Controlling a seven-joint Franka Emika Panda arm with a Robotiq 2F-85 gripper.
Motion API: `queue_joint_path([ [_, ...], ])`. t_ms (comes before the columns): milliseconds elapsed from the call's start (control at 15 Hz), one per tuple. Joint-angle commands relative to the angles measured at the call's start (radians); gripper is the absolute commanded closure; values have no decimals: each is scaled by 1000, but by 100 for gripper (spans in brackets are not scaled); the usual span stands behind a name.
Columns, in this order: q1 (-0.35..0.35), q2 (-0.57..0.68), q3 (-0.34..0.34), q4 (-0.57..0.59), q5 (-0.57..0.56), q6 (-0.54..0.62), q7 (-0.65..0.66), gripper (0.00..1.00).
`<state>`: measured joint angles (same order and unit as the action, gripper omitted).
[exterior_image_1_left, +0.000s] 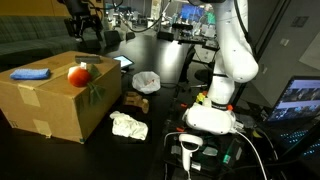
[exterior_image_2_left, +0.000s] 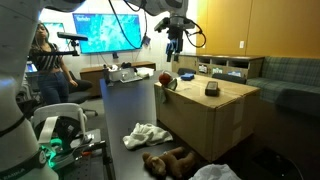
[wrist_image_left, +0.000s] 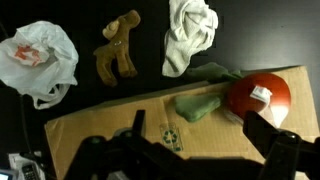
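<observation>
Red plush fruit (wrist_image_left: 258, 97) lies on top of the cardboard box (wrist_image_left: 110, 130), below the claw (wrist_image_left: 190, 152) and a little toward its right-hand finger as the wrist view shows it. A white tag sits near the middle of the fruit's top, and a green leaf (wrist_image_left: 198, 105) spreads flat on the cardboard from the fruit toward the middle of the claw's gap. The claw is released: its two dark fingers (wrist_image_left: 275, 150) stand wide apart and hold nothing. In both exterior views the claw (exterior_image_1_left: 82, 27) (exterior_image_2_left: 173, 42) hangs in the air above the fruit (exterior_image_1_left: 79, 73) (exterior_image_2_left: 166, 79), apart from it, with no contact with the box (exterior_image_1_left: 50, 105) (exterior_image_2_left: 215, 115) either.

Farther along the box top, away from the claw, a blue object (exterior_image_1_left: 30, 73) rests flat near the opposite edge in an exterior view.

Beyond the box edge, on the dark tabletop, three things lie well below the claw. A white cloth (wrist_image_left: 190, 35) (exterior_image_1_left: 128, 125) (exterior_image_2_left: 147, 134) is crumpled nearest the fruit's side of the box. Beside it lies a brown plush animal (wrist_image_left: 117, 58) (exterior_image_1_left: 133, 101) (exterior_image_2_left: 168, 158), legs pointing toward the box in the wrist view. Farthest from the claw's open fingers sits a white plastic bag (wrist_image_left: 38, 60) (exterior_image_1_left: 146, 81) (exterior_image_2_left: 215, 172) with some red showing through it.
</observation>
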<state>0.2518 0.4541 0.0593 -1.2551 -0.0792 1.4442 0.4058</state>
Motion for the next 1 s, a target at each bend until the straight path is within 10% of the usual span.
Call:
queue_joint_path([
  [0,-29,-144,10,-248,99,101,20,0],
  [933,-48,-459,29,-1019,313,535,138,0],
])
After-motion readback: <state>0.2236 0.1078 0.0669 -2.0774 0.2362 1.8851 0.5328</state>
